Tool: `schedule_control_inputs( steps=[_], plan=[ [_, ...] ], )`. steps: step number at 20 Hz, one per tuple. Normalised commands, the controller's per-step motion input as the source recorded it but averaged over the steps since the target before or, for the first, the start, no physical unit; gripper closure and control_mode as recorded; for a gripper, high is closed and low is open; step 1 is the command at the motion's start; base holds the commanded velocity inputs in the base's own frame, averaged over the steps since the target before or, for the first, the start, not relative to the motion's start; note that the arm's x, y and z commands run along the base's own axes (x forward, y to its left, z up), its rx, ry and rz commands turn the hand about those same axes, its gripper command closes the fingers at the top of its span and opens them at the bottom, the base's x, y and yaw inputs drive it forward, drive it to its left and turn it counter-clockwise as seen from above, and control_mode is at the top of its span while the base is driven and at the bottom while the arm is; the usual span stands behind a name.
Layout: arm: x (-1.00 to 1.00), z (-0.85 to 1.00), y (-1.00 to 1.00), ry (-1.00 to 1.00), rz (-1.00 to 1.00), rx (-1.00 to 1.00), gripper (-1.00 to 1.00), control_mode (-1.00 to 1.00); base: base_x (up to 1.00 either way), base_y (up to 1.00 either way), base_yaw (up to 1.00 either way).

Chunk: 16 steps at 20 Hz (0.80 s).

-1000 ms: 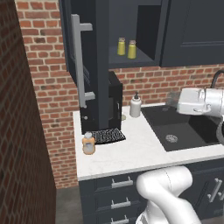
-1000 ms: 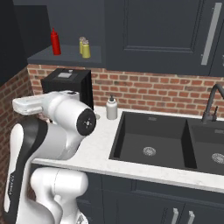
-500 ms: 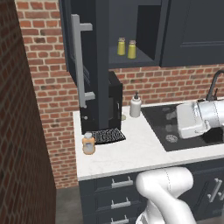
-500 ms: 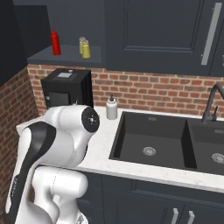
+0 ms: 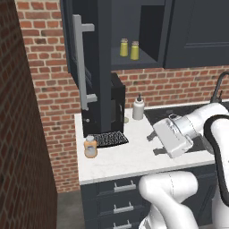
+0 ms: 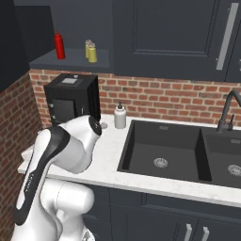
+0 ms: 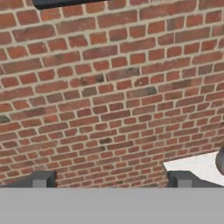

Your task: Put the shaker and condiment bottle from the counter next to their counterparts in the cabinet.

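The squat orange condiment bottle point(image 5: 91, 146) stands on the white counter point(image 5: 129, 156) at its left end, beside a dark grated tray point(image 5: 110, 139). In the open navy cabinet point(image 5: 147, 31) the deep yellow shaker point(image 5: 134, 50) point(image 6: 92, 53) stands on the shelf next to a paler yellow shaker point(image 5: 124, 47) point(image 6: 87, 47). A red bottle point(image 6: 59, 44) stands further left on that shelf. My gripper point(image 5: 154, 144) point(image 7: 111, 180) hangs low over the counter, right of the condiment bottle and well apart from it, open and empty. In the hand view it faces the brick wall.
A black coffee machine point(image 5: 117, 105) point(image 6: 70, 96) stands against the wall under the cabinet. Beside it is a white bottle with a dark nozzle point(image 5: 138, 108) point(image 6: 120, 116). The cabinet door with its silver bar handle point(image 5: 79, 67) swings out over the counter's left end. A dark sink point(image 6: 164, 153) lies to the right.
The arm has swung down and to the left, from above the sink to low over the counter. The gripper stayed open. Bottles and shakers have not moved.
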Motion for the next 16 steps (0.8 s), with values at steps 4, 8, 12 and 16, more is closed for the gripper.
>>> schedule_control_inputs(
  steps=[4,8,12,16],
  plan=[
    [0.0,-0.66,0.46,0.0,0.15,0.0,-1.0,-1.0,0.0,0.0,0.0],
    [0.0,0.0,0.01,0.0,0.0,0.0,-1.0,-1.0,0.0,0.0,0.0],
    [-0.04,-0.17,0.19,0.0,0.0,0.03,-1.0,-1.0,0.0,0.0,0.0],
    [-0.04,-0.32,0.35,-0.03,-0.06,0.1,-1.0,-1.0,0.0,0.0,0.0]
  ],
)
